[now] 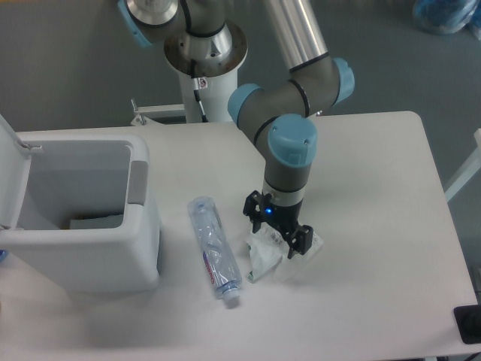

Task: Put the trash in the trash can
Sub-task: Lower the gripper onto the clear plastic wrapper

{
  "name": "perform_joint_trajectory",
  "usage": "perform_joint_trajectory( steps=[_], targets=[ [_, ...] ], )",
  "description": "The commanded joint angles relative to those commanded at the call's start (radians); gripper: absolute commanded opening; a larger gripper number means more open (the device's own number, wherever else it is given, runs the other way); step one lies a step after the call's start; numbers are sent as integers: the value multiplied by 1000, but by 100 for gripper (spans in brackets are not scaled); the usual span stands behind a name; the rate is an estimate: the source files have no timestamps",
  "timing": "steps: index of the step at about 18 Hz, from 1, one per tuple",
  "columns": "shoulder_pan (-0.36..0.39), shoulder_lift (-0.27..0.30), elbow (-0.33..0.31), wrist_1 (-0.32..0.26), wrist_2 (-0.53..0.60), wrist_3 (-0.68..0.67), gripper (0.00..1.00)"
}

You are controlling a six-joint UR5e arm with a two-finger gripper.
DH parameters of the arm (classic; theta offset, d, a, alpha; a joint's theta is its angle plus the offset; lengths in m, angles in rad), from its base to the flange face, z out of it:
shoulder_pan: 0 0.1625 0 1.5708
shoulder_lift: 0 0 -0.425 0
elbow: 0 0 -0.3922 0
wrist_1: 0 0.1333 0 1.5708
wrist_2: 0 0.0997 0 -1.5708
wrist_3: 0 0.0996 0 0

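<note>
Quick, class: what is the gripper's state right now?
Gripper: above the crumpled wrapper, fingers spread either side; open, not yet closed on it.

Arm bent downward, pincer (276,230) vertical, jaws spread wide near the tabletop.

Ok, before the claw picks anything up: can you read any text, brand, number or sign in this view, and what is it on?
Nothing is legible in this view.
Crushed clear plastic bottle: blue-red label, print too blurred to read.
Crumpled clear plastic wrapper under the claw: white printed patch, too small to read.
Boxy white-grey plastic bin: no visible marking.
Arm: no readable writing.
</note>
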Motion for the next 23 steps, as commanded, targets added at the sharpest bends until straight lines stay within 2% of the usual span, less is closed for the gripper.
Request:
perform_joint_trajectory(
  steps=[7, 23],
  targets=[
    [0, 8, -28, 0, -5, 72, 100],
    [-21, -21, -17, 57, -9, -17, 100]
  ],
)
